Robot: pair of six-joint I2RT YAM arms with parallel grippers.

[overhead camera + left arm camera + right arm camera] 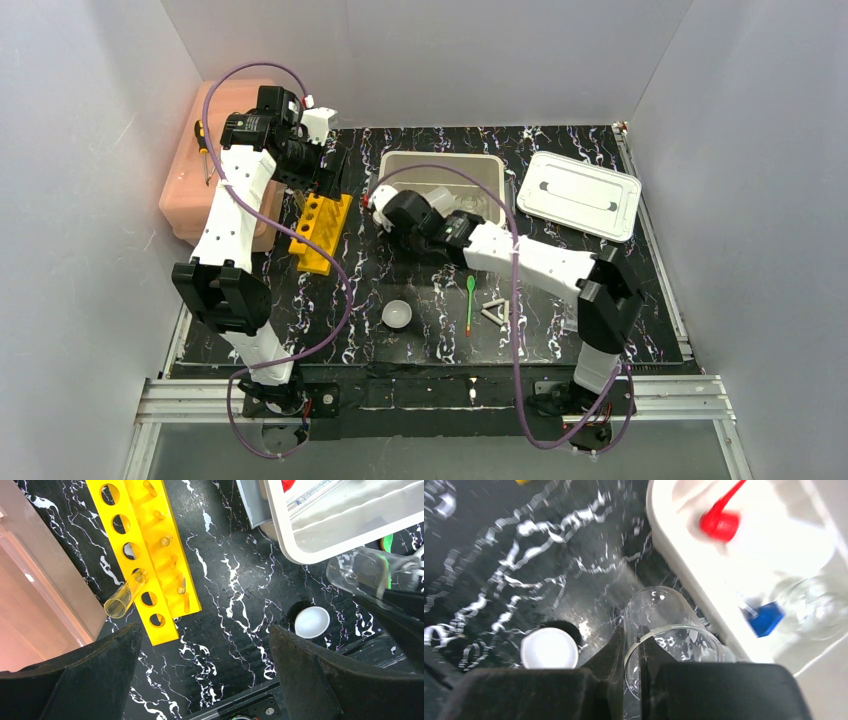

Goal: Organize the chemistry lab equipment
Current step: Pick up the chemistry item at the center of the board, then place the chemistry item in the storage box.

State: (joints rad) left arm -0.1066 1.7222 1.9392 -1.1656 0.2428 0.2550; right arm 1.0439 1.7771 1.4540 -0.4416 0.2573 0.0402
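My right gripper (640, 645) is shut on the rim of a wide clear glass vessel (674, 630), one finger inside the wall and one outside. It holds the vessel (357, 570) just in front of the white bin (674, 555), above the mat. Inside the bin lie a red-capped squeeze bottle (720, 524), a blue-capped item (765, 619) and a clear flask (816, 605). My left gripper (205, 680) stands open over bare mat beside the yellow rack (150, 555), which has one clear tube (125, 595) leaning in a slot. The white bowl (398, 315), green spoon (469, 303) and white triangle (495, 312) lie on the mat.
A translucent pink box (200, 190) with a screwdriver (203, 145) on it stands at the left, near the rack's side. The bin's flat lid (580, 195) lies at the back right. White walls close in on three sides.
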